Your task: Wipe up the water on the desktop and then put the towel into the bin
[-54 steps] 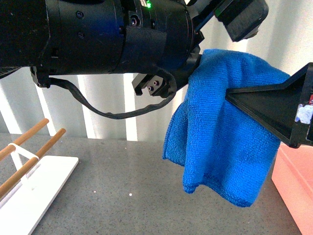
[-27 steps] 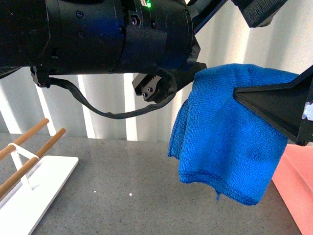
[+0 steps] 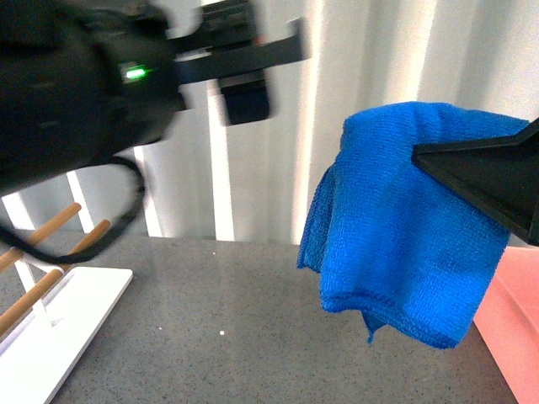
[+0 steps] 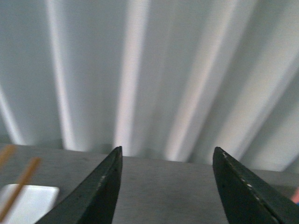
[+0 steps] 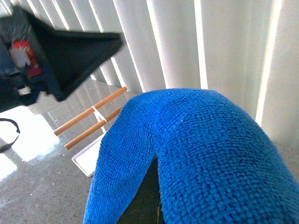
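Note:
The blue towel (image 3: 396,227) hangs folded in the air at the right, above the dark grey desktop (image 3: 210,337). My right gripper (image 3: 438,160) is shut on the towel, and one black finger shows across it. In the right wrist view the towel (image 5: 201,149) drapes over the jaws and hides them almost fully. A part of the salmon-pink bin (image 3: 509,311) shows at the right edge, below and beside the towel. My left gripper (image 4: 167,154) is open and empty, high above the desktop (image 4: 159,186). It shows blurred at the upper left of the front view (image 3: 244,59).
A white rack (image 3: 50,328) with two wooden rods (image 3: 50,227) stands at the left; it also shows in the right wrist view (image 5: 88,163). White vertical blinds (image 3: 253,168) close off the far side of the desktop.
My left arm has swung away to the left and is blurred with motion. The towel has shifted slightly right, towards the bin, still held by my right gripper.

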Robot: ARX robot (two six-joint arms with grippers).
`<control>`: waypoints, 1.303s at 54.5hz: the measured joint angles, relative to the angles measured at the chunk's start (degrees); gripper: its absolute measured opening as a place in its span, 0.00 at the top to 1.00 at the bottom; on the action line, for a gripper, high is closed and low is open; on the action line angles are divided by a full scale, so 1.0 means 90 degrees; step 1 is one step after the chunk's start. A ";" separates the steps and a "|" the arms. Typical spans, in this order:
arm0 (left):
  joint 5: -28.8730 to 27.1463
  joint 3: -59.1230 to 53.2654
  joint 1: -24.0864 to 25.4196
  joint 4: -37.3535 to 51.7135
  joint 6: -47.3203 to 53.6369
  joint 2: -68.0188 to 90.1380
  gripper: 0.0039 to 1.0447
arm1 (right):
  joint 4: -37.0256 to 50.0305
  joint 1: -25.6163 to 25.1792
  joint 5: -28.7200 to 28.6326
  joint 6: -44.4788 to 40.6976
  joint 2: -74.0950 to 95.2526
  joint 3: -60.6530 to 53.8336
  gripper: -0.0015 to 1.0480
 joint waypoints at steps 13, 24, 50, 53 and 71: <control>0.0610 -0.1807 0.0865 0.0384 0.0736 -0.1273 0.81 | -0.0017 0.0053 -0.0034 -0.0017 -0.0010 0.0000 0.96; 0.1222 -0.2788 0.1416 0.0418 0.0835 -0.2198 0.97 | 0.0000 0.0051 0.0051 -0.0019 -0.0007 0.0000 0.96; 0.2339 -0.4167 0.2569 -0.0648 0.0879 -0.4660 0.97 | 0.0078 0.0136 0.0151 -0.0046 -0.0007 0.0000 0.96; 0.2722 -0.4255 0.2880 -0.0831 0.0882 -0.4923 0.97 | 0.0087 0.0209 0.0219 -0.0046 -0.0007 0.0000 0.96; 0.2759 -0.4459 0.3038 -0.1712 0.0882 -0.6210 0.97 | 0.0010 0.0342 0.0272 -0.0097 0.0005 -0.0002 0.96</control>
